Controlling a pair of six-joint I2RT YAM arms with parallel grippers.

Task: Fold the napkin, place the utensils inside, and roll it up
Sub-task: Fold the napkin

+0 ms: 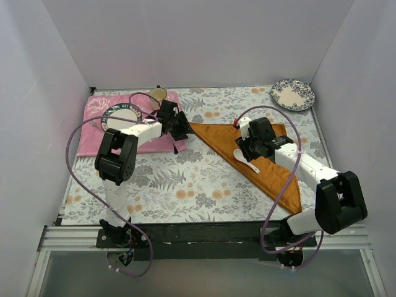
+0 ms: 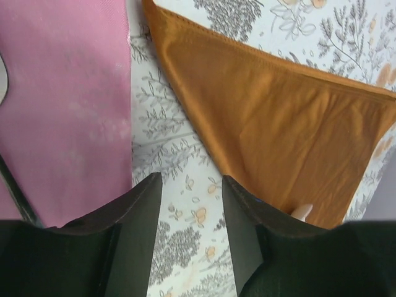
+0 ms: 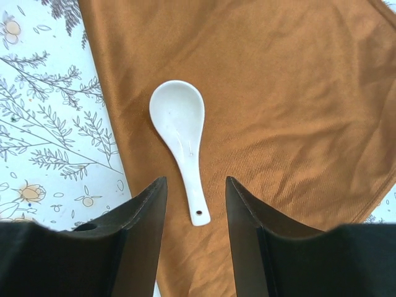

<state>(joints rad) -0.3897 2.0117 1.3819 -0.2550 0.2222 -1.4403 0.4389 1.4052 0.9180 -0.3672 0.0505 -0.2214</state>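
Observation:
The rust-orange napkin (image 1: 218, 137) lies folded into a triangle on the floral tablecloth. One point faces the left arm and another points toward the near right. The white ceramic spoon (image 1: 245, 159) lies flat on it, bowl away from my right gripper (image 1: 246, 150). In the right wrist view the spoon (image 3: 181, 133) rests on the napkin (image 3: 278, 105), its handle end between the open fingers of the right gripper (image 3: 196, 184), untouched. My left gripper (image 2: 190, 182) hovers open over bare tablecloth beside the napkin's (image 2: 272, 117) left corner, holding nothing.
A pink placemat (image 1: 96, 111) at the back left carries a plate (image 1: 117, 117) and a cup (image 1: 158, 95). A blue-patterned plate (image 1: 292, 94) sits in the back right corner. White walls enclose the table on three sides.

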